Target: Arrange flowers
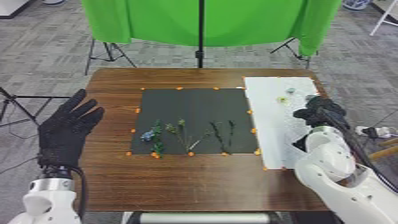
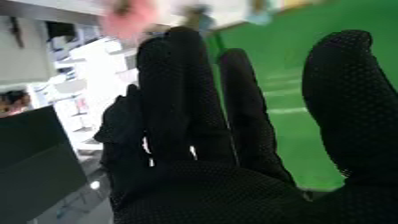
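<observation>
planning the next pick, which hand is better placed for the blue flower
Left, probably: the left hand is nearer the blue flower, while the right hand is by the white sheet, across the dark mat.

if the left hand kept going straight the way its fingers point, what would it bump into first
Probably the green cloth beyond the table. The left hand looks set to pass over the table's far left part, but its height above the wood is hard to judge.
</observation>
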`<state>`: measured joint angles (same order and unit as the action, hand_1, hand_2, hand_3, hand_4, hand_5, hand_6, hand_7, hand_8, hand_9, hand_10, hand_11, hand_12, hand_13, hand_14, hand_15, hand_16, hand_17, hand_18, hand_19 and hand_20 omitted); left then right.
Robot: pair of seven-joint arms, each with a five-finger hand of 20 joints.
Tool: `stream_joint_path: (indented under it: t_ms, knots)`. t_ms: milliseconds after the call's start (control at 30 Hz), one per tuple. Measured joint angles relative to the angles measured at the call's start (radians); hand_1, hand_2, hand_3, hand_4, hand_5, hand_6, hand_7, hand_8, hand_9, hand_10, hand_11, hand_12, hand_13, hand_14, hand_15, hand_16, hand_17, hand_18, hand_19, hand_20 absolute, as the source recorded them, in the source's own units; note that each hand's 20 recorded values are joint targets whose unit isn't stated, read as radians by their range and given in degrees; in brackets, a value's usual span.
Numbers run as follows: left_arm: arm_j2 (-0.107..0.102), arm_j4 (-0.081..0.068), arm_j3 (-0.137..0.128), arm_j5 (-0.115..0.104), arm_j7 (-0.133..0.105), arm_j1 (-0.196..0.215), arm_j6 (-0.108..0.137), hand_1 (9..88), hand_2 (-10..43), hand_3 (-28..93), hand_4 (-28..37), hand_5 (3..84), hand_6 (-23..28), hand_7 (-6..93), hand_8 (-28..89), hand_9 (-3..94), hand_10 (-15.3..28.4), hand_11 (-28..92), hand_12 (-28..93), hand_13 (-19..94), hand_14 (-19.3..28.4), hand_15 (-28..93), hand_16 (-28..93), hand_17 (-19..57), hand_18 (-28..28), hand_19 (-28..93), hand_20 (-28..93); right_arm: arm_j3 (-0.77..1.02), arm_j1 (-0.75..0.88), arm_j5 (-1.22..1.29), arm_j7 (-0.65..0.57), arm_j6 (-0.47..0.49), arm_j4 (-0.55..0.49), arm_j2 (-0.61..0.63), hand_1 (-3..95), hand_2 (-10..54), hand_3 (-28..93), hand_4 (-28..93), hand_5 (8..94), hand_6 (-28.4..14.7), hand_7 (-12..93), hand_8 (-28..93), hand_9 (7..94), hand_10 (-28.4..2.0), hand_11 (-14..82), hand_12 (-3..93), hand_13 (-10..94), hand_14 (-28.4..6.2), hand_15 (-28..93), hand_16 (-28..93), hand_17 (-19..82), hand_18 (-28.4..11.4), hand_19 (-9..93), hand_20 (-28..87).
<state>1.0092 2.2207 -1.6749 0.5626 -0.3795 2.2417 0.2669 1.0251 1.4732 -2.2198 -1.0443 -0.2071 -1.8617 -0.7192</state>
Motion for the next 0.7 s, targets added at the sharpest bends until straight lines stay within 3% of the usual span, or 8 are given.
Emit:
stream_joint_path:
  t_ms: [133, 233, 267, 367, 400, 533, 700]
  knots:
    - [0.0, 0.0, 0.008, -0.005, -0.008, 0.001, -0.001, 24.0, 5.3, 81, -23.7, 40.7, 10.5, 12.4, -9, 35.5, 20.1, 26, 11, 27, 28.0, 53, -9, -8.0, 26.5, 55, 20, -0.102, -0.062, -0.013, -0.006, 0.003, 0.081, 0.019, 32.7, -9.5, 80, -28, 54.6, 1.3, 17, -14, 58.1, -18.7, 28.9, 14.4, 49, -16.4, 77, 7, 19, -23.2, 88, 52]
    - [0.0, -0.001, 0.009, -0.017, -0.014, 0.001, -0.006, 24.1, 5.4, 81, -23.7, 40.7, 10.5, 12.4, -9, 35.7, 20.2, 26, 11, 27, 28.1, 53, -9, -8.0, 26.5, 55, 20, -0.124, -0.083, -0.017, -0.011, 0.033, 0.107, 0.012, 36.9, -9.5, 80, -28, 62.6, 2.6, 17, -14, 65.7, -16.0, 32.0, 14.8, 55, -13.9, 78, 8, 24, -23.1, 91, 53]
    - [0.001, -0.001, 0.009, -0.031, -0.019, 0.001, -0.012, 24.0, 5.4, 81, -23.6, 40.8, 10.5, 12.4, -9, 35.8, 20.2, 26, 11, 28, 28.1, 53, -9, -8.0, 26.4, 55, 20, -0.126, -0.085, -0.017, -0.011, 0.04, 0.112, 0.009, 39.3, -9.5, 79, -28, 65.9, 2.6, 17, -12, 68.6, -14.7, 32.5, 15.4, 58, -12.8, 77, 9, 25, -22.9, 92, 52]
    - [0.001, -0.001, 0.009, -0.097, -0.034, 0.001, -0.03, 24.0, 5.3, 81, -23.5, 40.8, 10.6, 12.3, -9, 35.8, 20.3, 26, 11, 28, 28.2, 54, -9, -8.0, 26.4, 55, 21, -0.177, -0.112, -0.049, -0.024, 0.026, 0.144, 0.009, 52.2, -9.5, 70, -28, 84.9, 3.0, 16, 0, 88.0, -8.0, 22.5, 29.3, 71, -8.1, 74, 15, 33, -22.0, 93, 55]
    - [0.001, -0.001, 0.009, -0.109, -0.035, 0.001, -0.032, 24.0, 5.3, 81, -23.5, 40.8, 10.6, 12.2, -9, 35.9, 20.3, 26, 11, 28, 28.2, 54, -9, -8.0, 26.4, 55, 21, -0.22, -0.136, -0.09, -0.043, -0.01, 0.164, 0.011, 53.9, -9.5, 69, -28, 86.9, 2.9, 16, 1, 90.2, -7.5, 23.0, 30.3, 73, -7.6, 74, 16, 34, -22.0, 93, 56]
    - [0.002, -0.001, 0.008, -0.102, -0.035, 0.001, -0.033, 24.1, 5.4, 81, -23.7, 40.8, 10.5, 12.1, -9, 35.9, 20.3, 26, 11, 28, 28.2, 54, -9, -8.0, 26.4, 55, 21, -0.314, -0.185, -0.221, -0.097, -0.141, 0.214, 0.014, 55.7, -9.5, 68, -28, 89.0, 2.8, 15, 2, 92.8, -7.0, 24.1, 30.9, 77, -6.5, 74, 17, 37, -22.0, 93, 58]
    - [0.003, -0.001, 0.008, -0.088, -0.03, 0.004, -0.033, 24.1, 5.4, 81, -23.6, 40.8, 10.6, 12.1, -9, 35.9, 20.3, 26, 11, 28, 28.2, 54, -9, -7.9, 26.5, 55, 21, -0.296, -0.158, -0.235, -0.097, -0.164, 0.208, 0.019, 55.4, -9.5, 69, -28, 90.0, 2.6, 15, 2, 93.4, -7.4, 24.6, 30.6, 77, -6.7, 74, 17, 37, -22.2, 93, 59]
